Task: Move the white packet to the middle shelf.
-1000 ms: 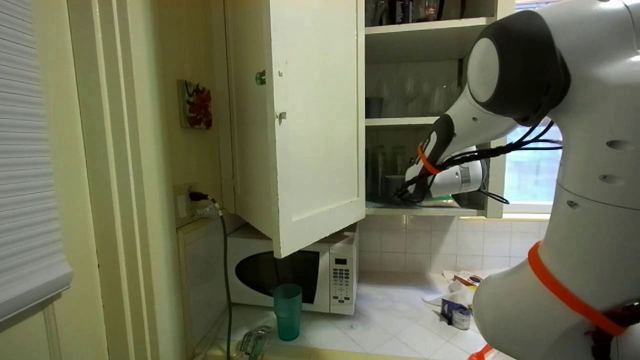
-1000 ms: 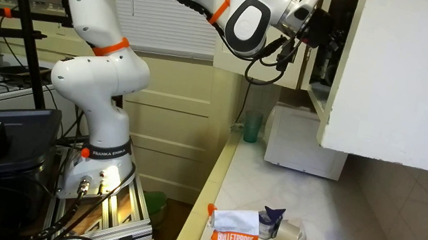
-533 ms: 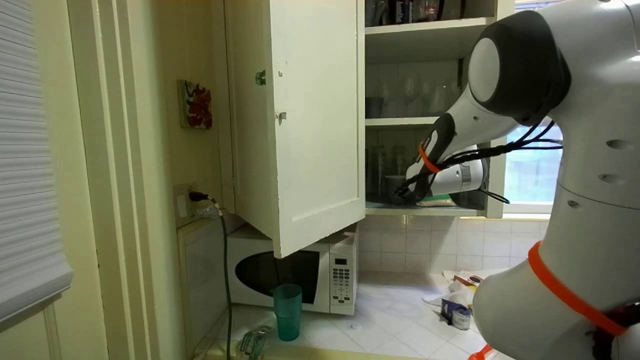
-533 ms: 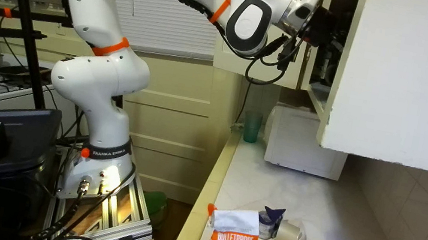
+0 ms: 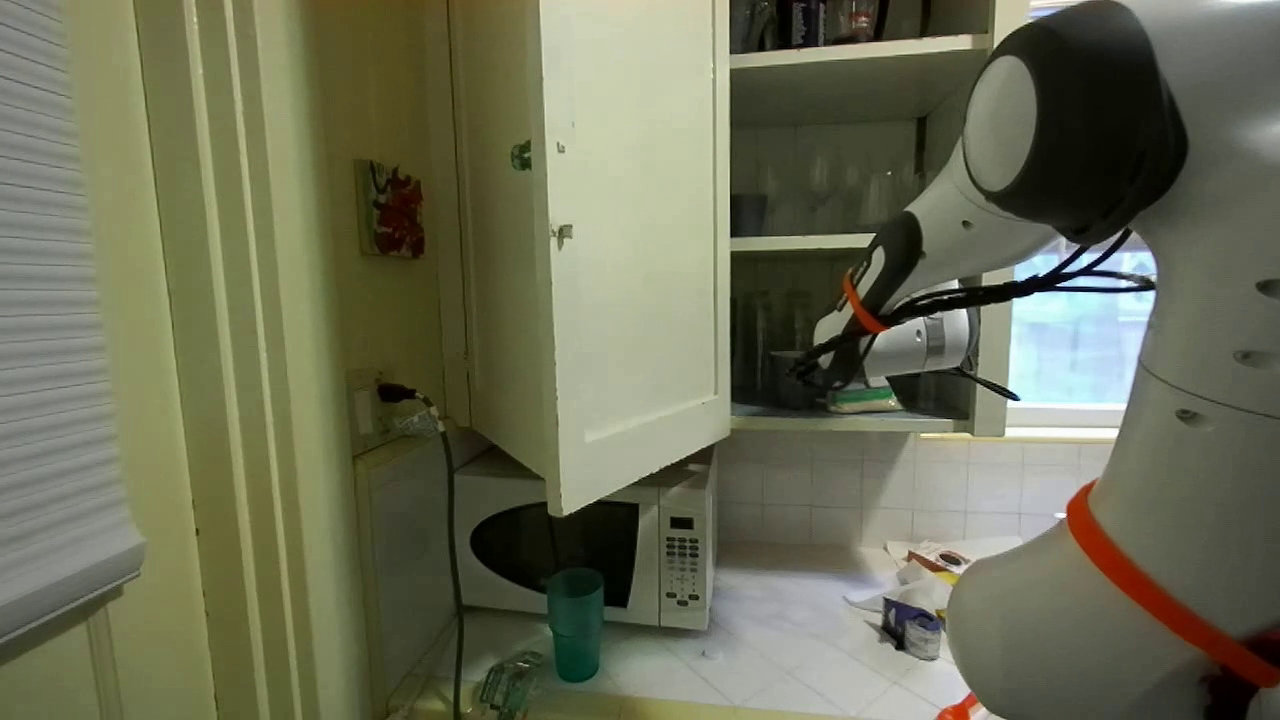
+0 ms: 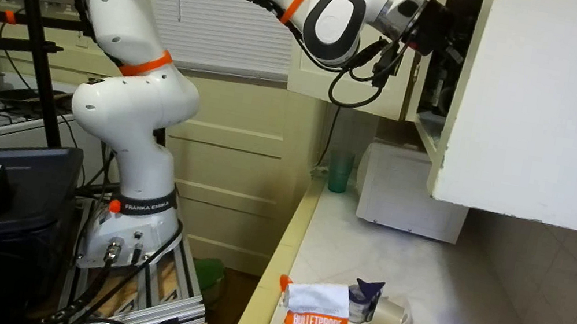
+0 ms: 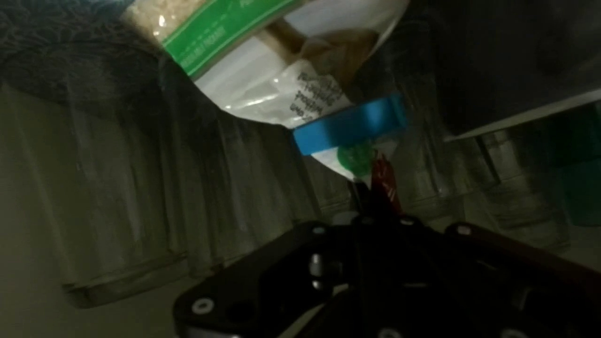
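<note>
At the bottom shelf [image 5: 775, 424], the white packet [image 5: 865, 401] showed just above the front edge; whether it touched the shelf, I could not tell. Beyond a blue clip [image 7: 350, 125], its tip was pinched in the closed gripper [image 7: 371, 188]. On the shelf, a dark cup [image 5: 787, 380] stood near one side; bare surface ran from the other toward the shelf's end, with headroom up to the middle shelf [image 5: 800, 243].
</note>
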